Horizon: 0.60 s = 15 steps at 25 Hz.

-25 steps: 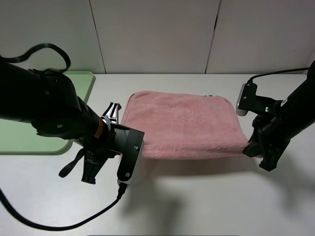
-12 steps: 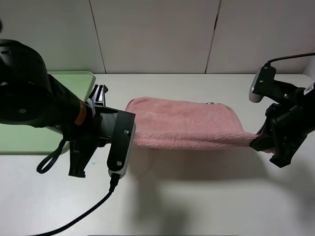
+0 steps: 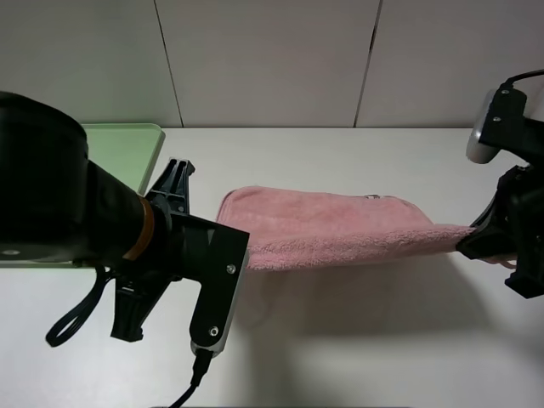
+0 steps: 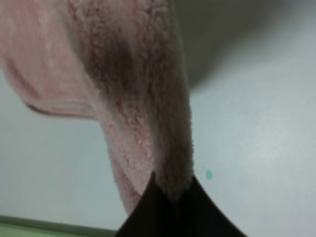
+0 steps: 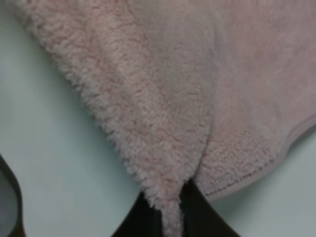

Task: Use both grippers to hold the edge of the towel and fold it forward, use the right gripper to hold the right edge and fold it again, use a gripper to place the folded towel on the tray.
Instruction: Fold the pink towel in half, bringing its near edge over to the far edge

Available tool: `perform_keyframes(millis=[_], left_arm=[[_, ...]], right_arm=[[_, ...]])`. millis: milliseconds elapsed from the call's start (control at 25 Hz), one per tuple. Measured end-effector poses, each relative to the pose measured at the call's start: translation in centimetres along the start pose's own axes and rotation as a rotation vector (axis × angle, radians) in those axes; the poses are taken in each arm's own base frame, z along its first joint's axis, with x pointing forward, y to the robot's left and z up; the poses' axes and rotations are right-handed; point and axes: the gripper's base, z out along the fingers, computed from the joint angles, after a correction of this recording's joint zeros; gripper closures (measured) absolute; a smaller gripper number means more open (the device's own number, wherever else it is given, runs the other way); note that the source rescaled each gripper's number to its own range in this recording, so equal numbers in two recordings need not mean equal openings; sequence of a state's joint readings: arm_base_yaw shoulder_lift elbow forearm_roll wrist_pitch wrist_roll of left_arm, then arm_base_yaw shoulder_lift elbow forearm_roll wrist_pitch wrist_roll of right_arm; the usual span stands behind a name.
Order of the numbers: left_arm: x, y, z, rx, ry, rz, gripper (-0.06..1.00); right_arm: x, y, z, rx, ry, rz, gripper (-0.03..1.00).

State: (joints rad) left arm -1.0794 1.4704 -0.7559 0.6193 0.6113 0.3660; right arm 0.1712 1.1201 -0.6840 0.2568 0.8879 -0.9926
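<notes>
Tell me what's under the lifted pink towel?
Under the raised front of the towel, only the white table and a shadow show. The back part rests on the table, hiding whatever is beneath.

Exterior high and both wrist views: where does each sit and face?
Exterior high: mounted above, looking down at table, towel, tray; left arm and right arm show.
Left wrist: on left arm, faces left pincer, shut on towel.
Right wrist: on right arm, faces right pincer, shut on towel.
Shared: all show the towel.
</notes>
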Motion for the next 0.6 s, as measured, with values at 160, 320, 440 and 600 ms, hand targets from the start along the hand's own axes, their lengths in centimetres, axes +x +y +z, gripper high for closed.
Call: perform_keyframes(millis=[160, 320, 440, 600], left_arm=[[-0.2, -0.3, -0.3, -0.006, 0.018, -0.016, 0.94], [-0.3, -0.3, -0.9, -0.021, 0.009, -0.049, 0.94], [-0.2, 0.2, -2.2, -0.052, -0.009, -0.077, 0.94], [0.2, 1.1, -4.1, -0.097, -0.037, -0.114, 0.94]], right_arm=[[0.2, 0.9, -1.5, 0.015, -0.032, 0.003, 0.97], [0.5, 1.6, -2.8, 0.042, -0.065, 0.007, 0.97], [0.7, 2.0, -3.6, 0.061, -0.081, -0.001, 0.97], [0.9, 2.4, -4.1, 0.067, -0.085, 0.005, 0.97]])
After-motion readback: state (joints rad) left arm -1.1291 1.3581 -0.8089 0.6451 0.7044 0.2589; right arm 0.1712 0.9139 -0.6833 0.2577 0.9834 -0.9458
